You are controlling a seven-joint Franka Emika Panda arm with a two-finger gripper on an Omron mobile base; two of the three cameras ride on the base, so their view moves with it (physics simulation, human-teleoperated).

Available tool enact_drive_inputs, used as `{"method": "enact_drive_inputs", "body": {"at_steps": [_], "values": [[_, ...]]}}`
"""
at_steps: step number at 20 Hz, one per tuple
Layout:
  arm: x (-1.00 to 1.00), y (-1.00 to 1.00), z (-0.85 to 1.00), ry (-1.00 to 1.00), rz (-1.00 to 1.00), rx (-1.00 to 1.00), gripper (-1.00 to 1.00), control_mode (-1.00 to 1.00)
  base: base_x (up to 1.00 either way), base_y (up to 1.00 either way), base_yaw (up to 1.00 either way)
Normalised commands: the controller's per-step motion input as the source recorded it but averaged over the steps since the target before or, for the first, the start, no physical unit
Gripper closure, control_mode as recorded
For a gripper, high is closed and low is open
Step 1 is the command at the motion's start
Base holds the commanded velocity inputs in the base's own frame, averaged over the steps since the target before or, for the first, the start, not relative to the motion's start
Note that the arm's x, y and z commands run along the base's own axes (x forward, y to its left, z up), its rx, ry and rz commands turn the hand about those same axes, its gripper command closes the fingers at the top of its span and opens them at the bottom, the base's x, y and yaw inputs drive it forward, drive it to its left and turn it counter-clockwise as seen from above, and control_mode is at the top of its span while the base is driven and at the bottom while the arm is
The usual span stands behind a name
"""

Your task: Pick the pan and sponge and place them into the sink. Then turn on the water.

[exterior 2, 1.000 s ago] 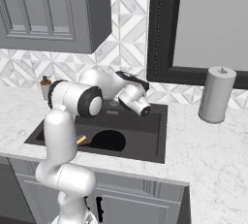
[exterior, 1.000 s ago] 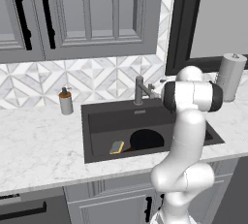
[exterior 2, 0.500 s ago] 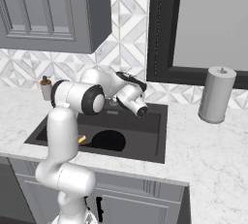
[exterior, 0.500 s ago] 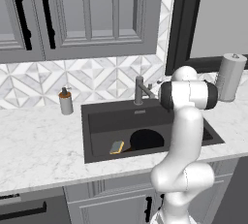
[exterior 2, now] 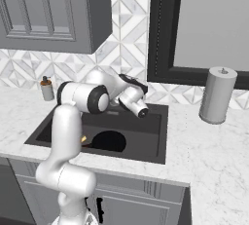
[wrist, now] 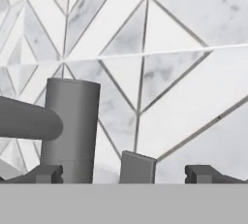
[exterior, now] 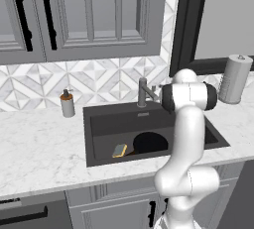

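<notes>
You have the dark sink set into the marble bench, and both task items lie inside it: the black pan sits on the basin floor toward the near side, and the yellow sponge lies just left of it, close to the near wall. From the right base view you can see the pan as a dark disc in the basin, with a sliver of yellow at its left edge beside the arm. Your gripper is up at the far edge of the sink, by the grey faucet, with its two fingertips spread as wide as they go and nothing held between them. In the hand view the faucet's upright post stands just above the left fingertip, and a small grey lever rises between the two tips (whether either tip touches it, you cannot tell from here). The spout runs off to the left of the post, and the tiled backsplash lies behind. A grey soap dispenser stands on the bench left of the sink, and a paper towel roll stands well off to the right, below the dark window frame.
</notes>
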Motion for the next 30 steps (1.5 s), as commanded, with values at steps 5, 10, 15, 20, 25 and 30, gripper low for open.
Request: {"method": "enact_drive_inputs", "body": {"at_steps": [5,10,15,20,25,30], "values": [[0.28,0.00,-0.20,0.00,0.00,0.00,-1.00,-1.00,0.00,0.00,0.00],[0.35,0.00,-0.12,0.00,0.00,0.00,-1.00,-1.00,0.00,0.00,0.00],[0.38,0.00,-0.07,0.00,0.00,0.00,-1.00,-1.00,0.00,0.00,0.00],[0.35,0.00,-0.11,0.02,0.00,0.00,-1.00,-1.00,0.00,0.00,0.00],[0.27,0.00,-0.10,0.06,0.00,0.00,1.00,-1.00,0.00,0.00,0.00],[0.10,-0.05,-0.02,0.01,0.00,0.00,1.00,-1.00,0.00,0.00,0.00]]}}
